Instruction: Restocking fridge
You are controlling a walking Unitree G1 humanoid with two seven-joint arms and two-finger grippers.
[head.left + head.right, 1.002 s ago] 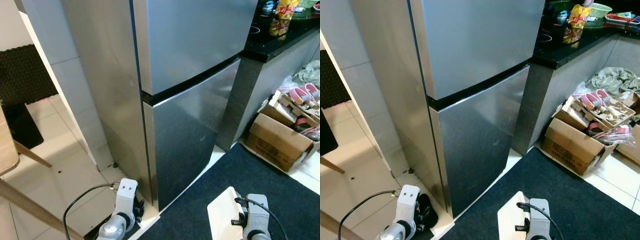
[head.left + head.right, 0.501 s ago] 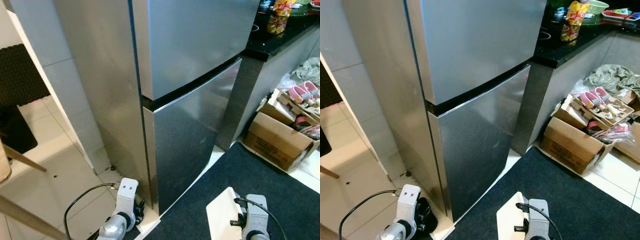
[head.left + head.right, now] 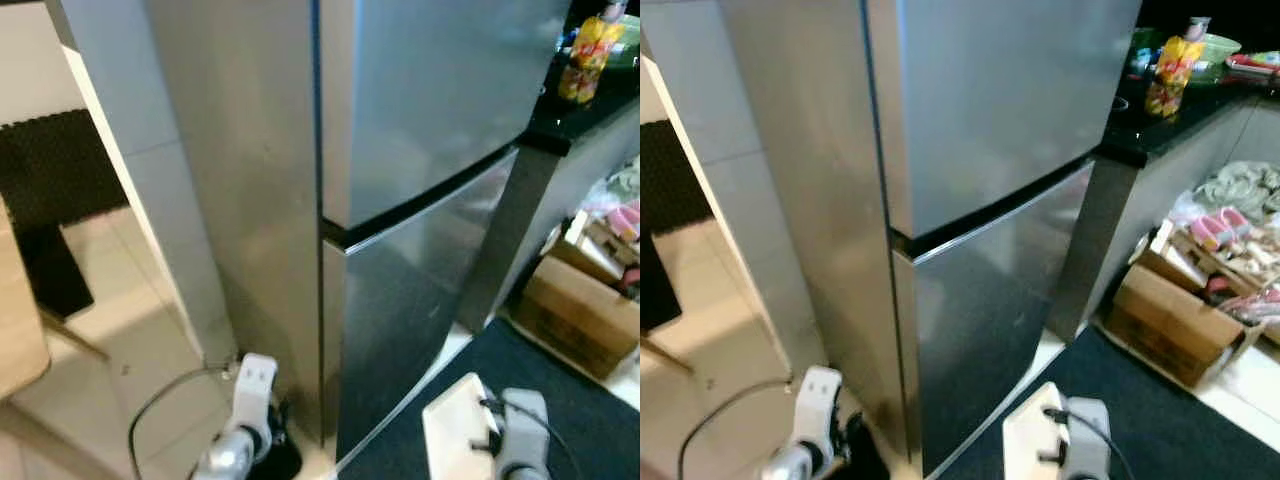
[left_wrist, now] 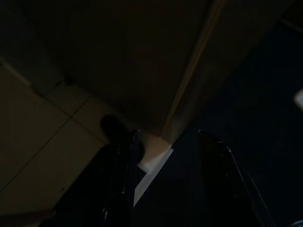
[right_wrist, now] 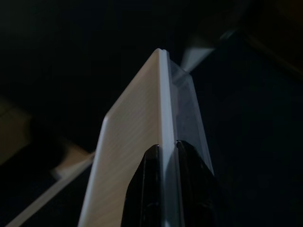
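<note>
The steel two-door fridge (image 3: 420,150) stands right before me, with both the upper door and the lower door (image 3: 410,310) closed. My right gripper (image 5: 164,150) hangs low in front of it, shut on the edge of a flat cream-white container (image 5: 132,137). That container also appears as a pale slab (image 3: 455,435) beside my right wrist (image 3: 522,440). My left gripper (image 4: 168,142) is open with nothing between its fingers (image 4: 124,156). It hangs over the floor at the fridge's lower left corner, below my left wrist (image 3: 248,395).
A black counter (image 3: 575,115) with a yellow snack bag (image 3: 583,62) adjoins the fridge on the right. Below it are a cardboard box (image 3: 580,310) and a dark rug (image 3: 590,430). A wooden table edge (image 3: 18,330) and a tiled pillar (image 3: 140,160) are on the left.
The whole picture has shifted right and blurred, so the camera has moved and turned left. Both arms hang as before, and the container stays in the right gripper.
</note>
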